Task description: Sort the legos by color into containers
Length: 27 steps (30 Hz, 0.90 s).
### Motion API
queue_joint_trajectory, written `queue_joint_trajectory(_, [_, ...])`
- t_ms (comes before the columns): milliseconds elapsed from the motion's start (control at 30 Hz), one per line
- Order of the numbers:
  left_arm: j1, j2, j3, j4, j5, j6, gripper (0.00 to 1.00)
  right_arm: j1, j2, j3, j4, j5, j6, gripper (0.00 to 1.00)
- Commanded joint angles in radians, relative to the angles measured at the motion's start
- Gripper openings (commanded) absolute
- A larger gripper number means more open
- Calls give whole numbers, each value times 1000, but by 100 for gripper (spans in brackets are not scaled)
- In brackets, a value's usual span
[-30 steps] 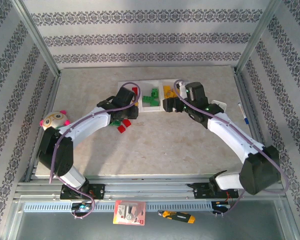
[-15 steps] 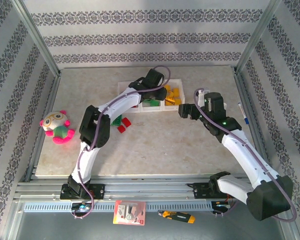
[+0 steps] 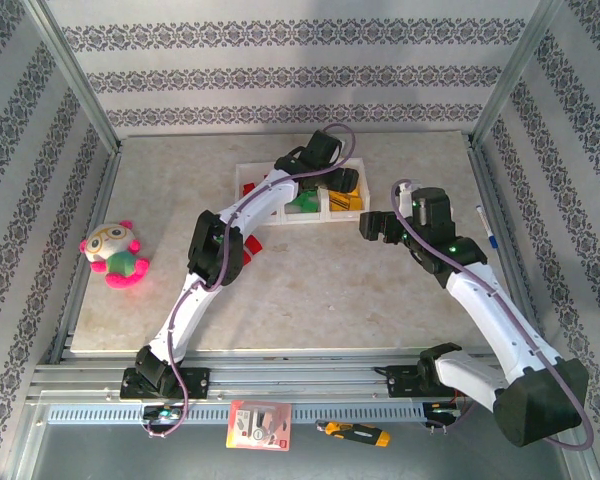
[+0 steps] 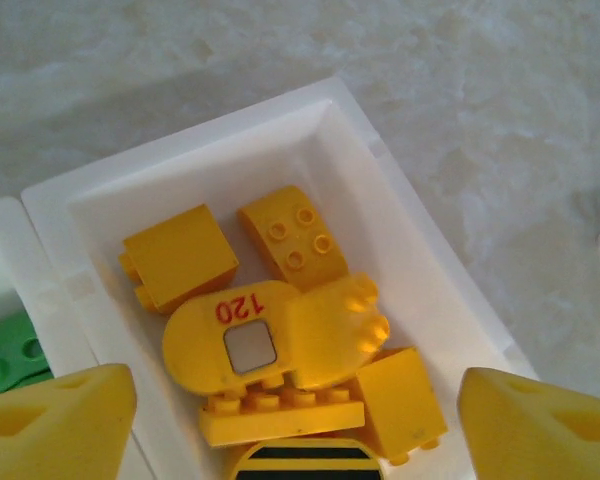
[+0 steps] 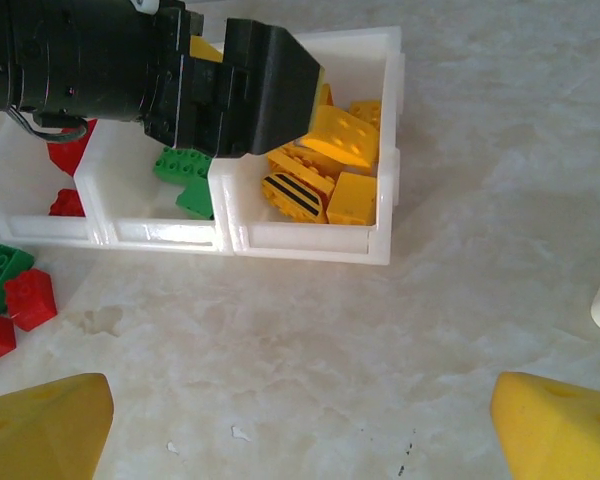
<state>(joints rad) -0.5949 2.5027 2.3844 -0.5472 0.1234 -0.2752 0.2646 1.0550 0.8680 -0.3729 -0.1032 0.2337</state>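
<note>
Pale marbled tabletop (image 3: 310,290), patterned walls (image 3: 280,70). My left claw (image 4: 300,425) hangs with fingers spread wide over the right-end bin of the containers (image 5: 310,240) — yellow legos (image 4: 280,340) piled inside. My right claw (image 5: 300,420) gapes too, empty, over bare table near the bins — loose red and green bricks (image 5: 15,295) lie beside them.

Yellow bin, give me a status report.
Left fingers open over yellow bin, empty. Right fingers open, empty. Yellow bricks in bin; red and green bricks loose on table.
</note>
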Motion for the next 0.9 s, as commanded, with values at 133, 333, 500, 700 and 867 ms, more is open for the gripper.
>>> queue_joint_trajectory(133, [4, -294, -251, 25, -80, 20, 99, 107, 85, 34, 46, -20, -72, 98])
queue_joint_trajectory(333, [43, -640, -748, 179, -174, -42, 99, 248, 237, 87, 131, -9, -123, 98])
queue_joint_trajectory(500, [105, -896, -1075, 163, -267, -127, 99, 353, 418, 177, 194, -24, -126, 98])
queue_joint_trajectory(700, [216, -1168, -1385, 100, -289, -249, 99, 456, 654, 349, 204, -33, -127, 95])
queue_joint_trajectory(867, [300, -1298, -1511, 40, -304, -284, 99, 502, 836, 499, 195, -8, -71, 92])
